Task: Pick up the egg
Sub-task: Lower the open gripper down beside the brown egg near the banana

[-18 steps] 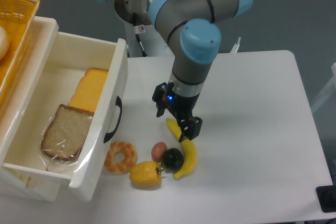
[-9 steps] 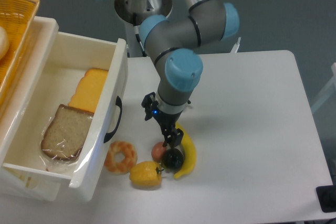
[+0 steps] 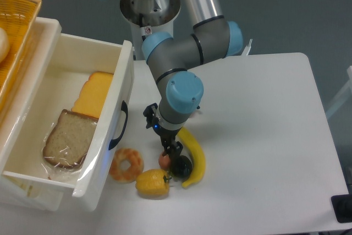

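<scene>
The egg [image 3: 163, 161] is a small pinkish-brown oval lying on the white table, wedged between the doughnut and a dark round fruit [image 3: 182, 166]. Only its left part shows, because a black finger covers its upper right. My gripper [image 3: 163, 137] hangs low just above and behind the egg, pointing down. Its jaws stand open and nothing is held between them. One finger [image 3: 171, 149] sits right at the egg's upper edge; whether it touches cannot be told.
A yellow banana [image 3: 194, 157] curves to the right of the dark fruit. A yellow pepper [image 3: 152, 184] and a glazed doughnut [image 3: 126, 164] lie close by. An open white drawer [image 3: 122, 89] at left holds bread [image 3: 69, 138] and cheese slices [image 3: 92, 95]. A wicker basket [image 3: 19, 23] is at top left.
The gripper has travelled left and downward from over the banana to just above the egg, and now hides part of it. The fruits have not moved.
</scene>
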Controlling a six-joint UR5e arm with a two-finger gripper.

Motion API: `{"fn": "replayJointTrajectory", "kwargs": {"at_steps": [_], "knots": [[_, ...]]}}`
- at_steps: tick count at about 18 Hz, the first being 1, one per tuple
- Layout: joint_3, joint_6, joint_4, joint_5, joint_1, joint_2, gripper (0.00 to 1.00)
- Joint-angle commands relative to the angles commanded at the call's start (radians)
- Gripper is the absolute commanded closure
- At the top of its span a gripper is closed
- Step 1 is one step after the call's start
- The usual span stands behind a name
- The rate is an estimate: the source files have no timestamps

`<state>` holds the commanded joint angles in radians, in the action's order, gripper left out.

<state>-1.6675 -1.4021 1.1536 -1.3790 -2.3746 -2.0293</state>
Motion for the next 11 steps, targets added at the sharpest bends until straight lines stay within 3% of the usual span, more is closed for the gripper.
{"fn": "replayJointTrajectory", "kwargs": {"at_steps": [11], "knots": [[0.052, 0.0, -0.003, -0.002, -0.015, -0.066, 0.0]]}}
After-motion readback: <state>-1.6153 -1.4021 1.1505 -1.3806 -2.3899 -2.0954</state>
